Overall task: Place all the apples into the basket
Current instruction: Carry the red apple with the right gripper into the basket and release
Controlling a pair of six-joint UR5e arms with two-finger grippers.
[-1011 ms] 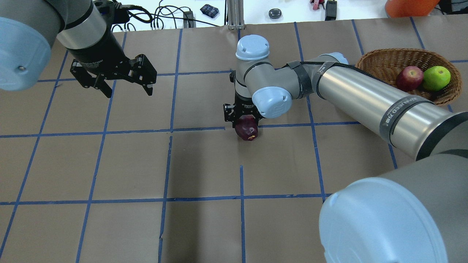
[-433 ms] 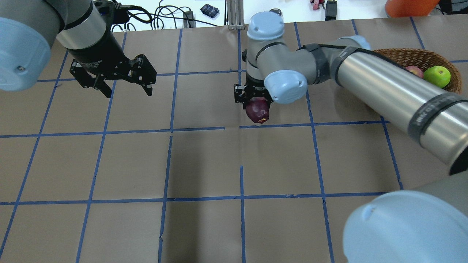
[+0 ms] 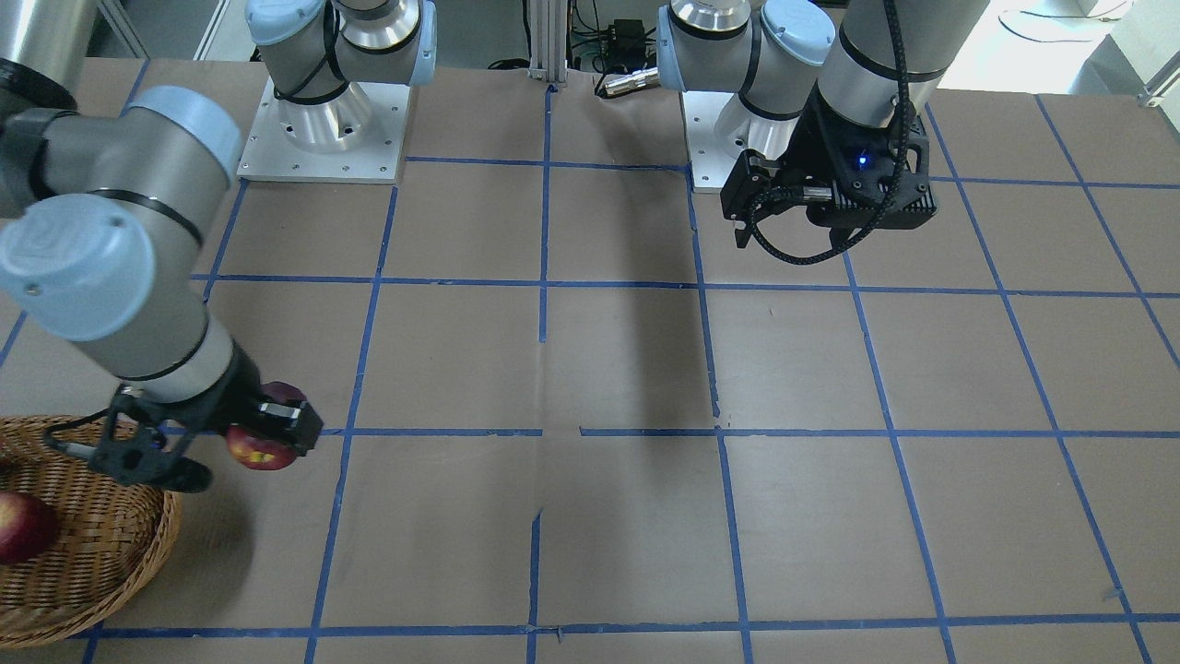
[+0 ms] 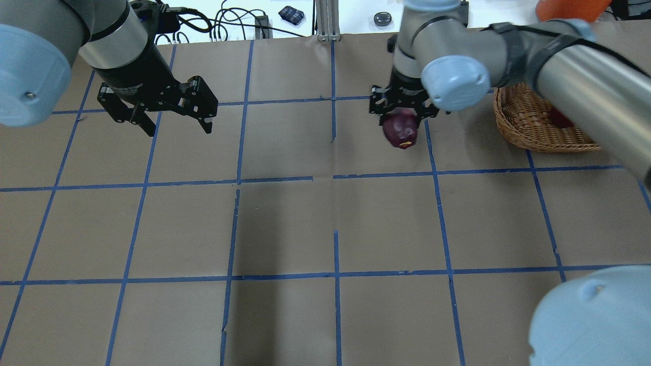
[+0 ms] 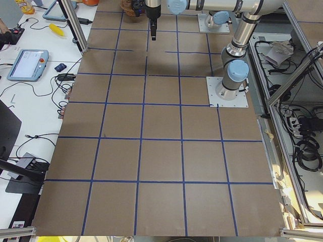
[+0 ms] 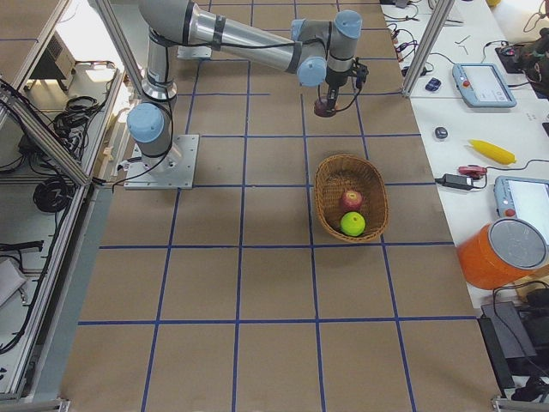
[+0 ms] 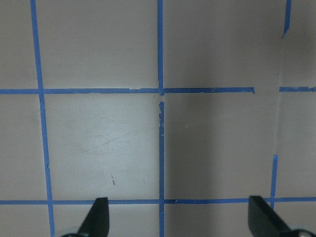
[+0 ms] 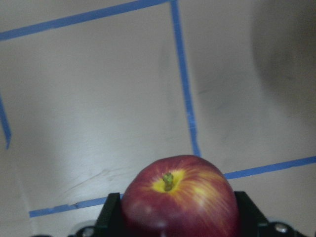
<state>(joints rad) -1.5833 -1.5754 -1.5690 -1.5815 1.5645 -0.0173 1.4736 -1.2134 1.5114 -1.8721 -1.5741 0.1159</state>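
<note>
Above brown taped table (image 4: 285, 223): grips maroon apple (image 4: 400, 132) in right gripper (image 4: 400, 114) (near basket (image 4: 524, 129) rim); holds left gripper (image 4: 179, 127) spread wide.

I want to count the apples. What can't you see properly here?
Overhead: the right arm covers the green apple and most of the red apple in the basket.
Front-facing: the edge cuts off the basket; no green apple shows.
Right wrist: the maroon apple hides the gap between the fingertips of the right gripper.
Left side: basket too tiny.
</note>
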